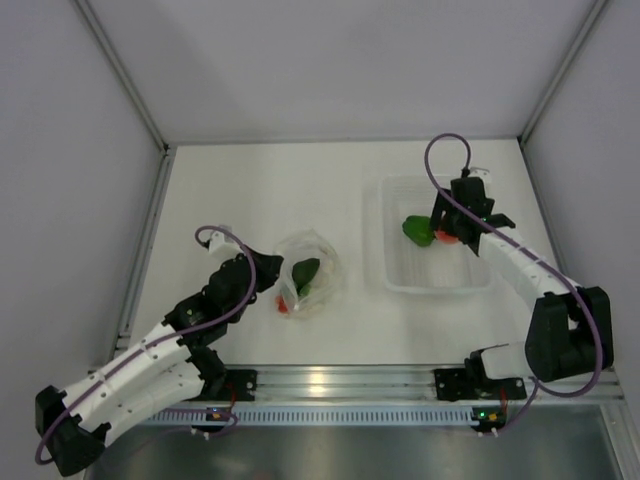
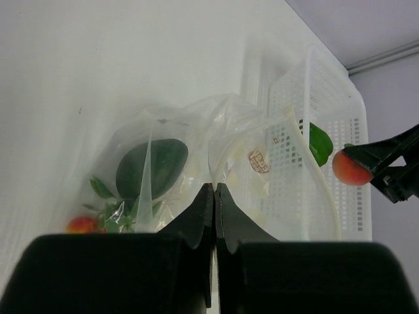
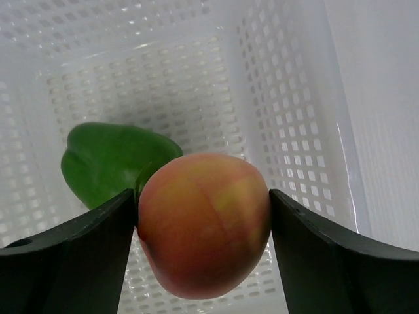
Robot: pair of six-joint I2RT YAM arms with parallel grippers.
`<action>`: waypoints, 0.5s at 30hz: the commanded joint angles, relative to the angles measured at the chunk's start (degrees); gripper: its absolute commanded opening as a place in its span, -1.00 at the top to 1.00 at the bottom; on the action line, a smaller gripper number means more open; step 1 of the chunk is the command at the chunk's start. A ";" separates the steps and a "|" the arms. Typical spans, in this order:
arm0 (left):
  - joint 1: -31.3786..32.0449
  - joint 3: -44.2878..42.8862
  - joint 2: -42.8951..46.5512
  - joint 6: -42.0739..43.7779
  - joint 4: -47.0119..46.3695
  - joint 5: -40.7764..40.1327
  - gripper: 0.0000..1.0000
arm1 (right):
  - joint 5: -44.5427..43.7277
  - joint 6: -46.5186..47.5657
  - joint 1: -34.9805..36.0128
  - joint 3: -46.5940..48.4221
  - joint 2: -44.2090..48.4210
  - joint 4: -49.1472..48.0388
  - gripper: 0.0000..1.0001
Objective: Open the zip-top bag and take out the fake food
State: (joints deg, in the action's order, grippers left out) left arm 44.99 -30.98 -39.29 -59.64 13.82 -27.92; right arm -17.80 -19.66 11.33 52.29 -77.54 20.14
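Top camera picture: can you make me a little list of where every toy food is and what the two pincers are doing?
left pincer: shut on a fold of the zip-top bag
right pincer: opening around the peach, over the tray
pepper: lying in the tray
avocado: inside the zip-top bag
tomatoes: beside the avocado; in or out of the zip-top bag, cannot tell

The white table (image 1: 250, 180) carries the zip-top bag (image 1: 322, 255) and, well apart, a clear tray (image 1: 425, 272).
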 commanded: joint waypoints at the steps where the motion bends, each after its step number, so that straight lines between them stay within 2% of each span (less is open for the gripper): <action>1: -0.08 -2.24 -0.26 2.07 0.94 -0.03 1.00 | 0.58 1.02 -0.79 5.80 -0.86 -0.10 -0.62; 4: -0.08 -2.77 -0.70 2.77 0.85 0.41 1.00 | 1.71 1.38 -0.79 6.51 -0.60 0.25 -0.97; 10: -0.08 -5.31 -3.60 3.65 0.85 1.99 1.00 | 4.78 1.47 0.35 5.45 4.75 0.16 -0.99; 15: -0.08 -6.28 -3.95 3.39 0.85 2.00 1.00 | 9.53 -1.34 4.39 -0.77 14.32 -7.12 -0.99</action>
State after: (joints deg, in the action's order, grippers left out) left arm 44.99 -34.65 -43.31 -56.97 15.14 -26.17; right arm -12.12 -19.59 13.04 53.93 -69.71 18.90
